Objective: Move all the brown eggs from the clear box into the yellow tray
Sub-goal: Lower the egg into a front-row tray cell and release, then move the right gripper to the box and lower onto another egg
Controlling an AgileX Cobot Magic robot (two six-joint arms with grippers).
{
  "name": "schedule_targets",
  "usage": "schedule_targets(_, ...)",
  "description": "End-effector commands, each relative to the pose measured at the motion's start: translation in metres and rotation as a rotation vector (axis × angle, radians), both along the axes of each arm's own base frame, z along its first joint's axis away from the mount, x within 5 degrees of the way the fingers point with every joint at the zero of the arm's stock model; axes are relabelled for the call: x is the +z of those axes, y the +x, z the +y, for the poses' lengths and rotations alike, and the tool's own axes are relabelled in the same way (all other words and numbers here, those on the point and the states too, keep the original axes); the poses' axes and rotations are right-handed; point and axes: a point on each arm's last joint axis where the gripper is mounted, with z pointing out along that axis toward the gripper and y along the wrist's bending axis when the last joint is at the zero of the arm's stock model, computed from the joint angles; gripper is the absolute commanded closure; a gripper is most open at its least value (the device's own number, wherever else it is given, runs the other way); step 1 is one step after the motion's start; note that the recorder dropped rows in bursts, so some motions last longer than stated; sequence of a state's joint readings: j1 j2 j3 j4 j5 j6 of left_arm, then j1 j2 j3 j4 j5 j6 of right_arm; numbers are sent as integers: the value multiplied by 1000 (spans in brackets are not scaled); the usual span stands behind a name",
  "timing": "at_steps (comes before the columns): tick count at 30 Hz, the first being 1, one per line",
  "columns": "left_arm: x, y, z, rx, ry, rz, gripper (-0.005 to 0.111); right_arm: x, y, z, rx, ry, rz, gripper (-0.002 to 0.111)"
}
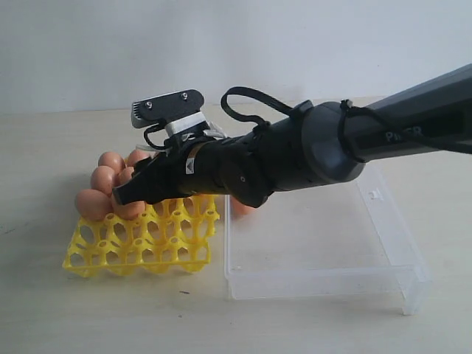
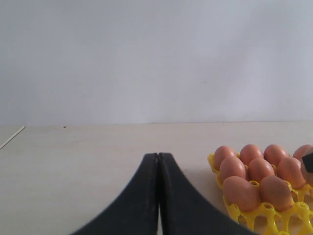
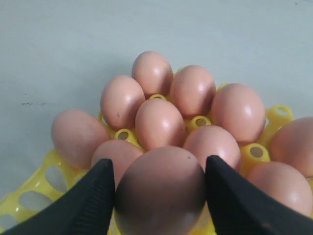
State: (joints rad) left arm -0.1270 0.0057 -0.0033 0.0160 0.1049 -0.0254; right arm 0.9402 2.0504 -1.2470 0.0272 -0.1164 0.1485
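Right gripper (image 1: 127, 198) reached across middle, over tray (image 1: 140, 254). Its fingers (image 3: 93, 200) were clamped on both sides of one egg (image 3: 159, 193), held close by eggs already seated. Seated eggs (image 3: 159, 122) filled tray's far rows. Box (image 1: 324, 282) lay just beside tray, on right in exterior view. Left gripper (image 2: 158, 156) hung low over table (image 2: 73, 156), fingers pressed together.
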Motion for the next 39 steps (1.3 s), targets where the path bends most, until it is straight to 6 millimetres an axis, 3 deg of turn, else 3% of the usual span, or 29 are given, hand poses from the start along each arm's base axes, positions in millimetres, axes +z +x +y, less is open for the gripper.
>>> schedule_targets(1, -1, 0, 0, -3, -11, -3, 107, -10, 0, 2, 11, -7, -11, 108)
schedule_targets(6, -1, 0, 0, -3, -11, -3, 107, -18, 1, 2, 16, -25, -7, 95)
schedule_targets(21, -1, 0, 0, -3, -11, -3, 107, -15, 2, 3, 52, -34, -68, 43)
schedule_targets(26, -1, 0, 0, -3, -11, -3, 107, -3, 1, 2, 55, -25, -80, 39)
schedule_targets(28, -1, 0, 0, -3, -11, -3, 107, 8, 0, 1, 55, -17, -86, 40)
schedule_targets(31, -1, 0, 0, -3, -11, -3, 107, 32, -5, -5, 56, -26, -78, 52)
schedule_targets(36, -1, 0, 0, -3, -11, -3, 107, 68, -8, -35, 38, -133, -5, 105)
schedule_targets(39, -1, 0, 0, -3, -11, -3, 107, 75, 1, -61, -19, -223, 87, 108)
